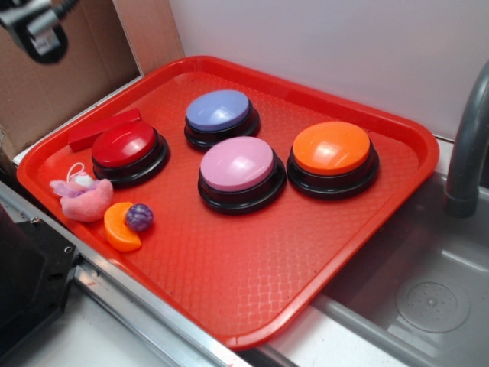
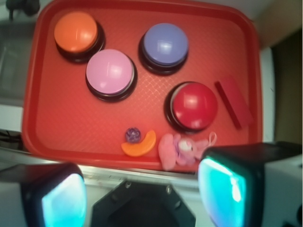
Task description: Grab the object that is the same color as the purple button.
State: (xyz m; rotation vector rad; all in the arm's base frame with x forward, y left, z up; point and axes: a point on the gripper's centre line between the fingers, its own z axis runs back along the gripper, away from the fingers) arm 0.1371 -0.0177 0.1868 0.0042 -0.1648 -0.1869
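End effector (image 2: pixel 142 194) open, empty, high above tray (image 2: pixel 47 127). Purple ball (image 2: pixel 133 135) touches orange crescent (image 2: pixel 140 145); risk: fingers catch crescent or ball rolls away.

Red tray (image 1: pixel 229 298), surface embossed with a fine diamond grid. Four dome buttons on black bases. Pink button (image 1: pixel 238 163) taken as landmark: blue-violet button (image 1: pixel 218 110) behind it, orange button (image 1: pixel 331 147) to its right, glossy red button (image 1: pixel 124 143) to its left. Flat red block (image 1: pixel 103 128) beyond the red button. Small ball (image 1: pixel 139 217), left-front of the pink button: dark purple, pale marbling. Touching it, an orange crescent (image 1: pixel 120 229). Pink plush toy (image 1: pixel 84 197) with white patch. Fingertip pads (image 2: pixel 222 187) glow teal.
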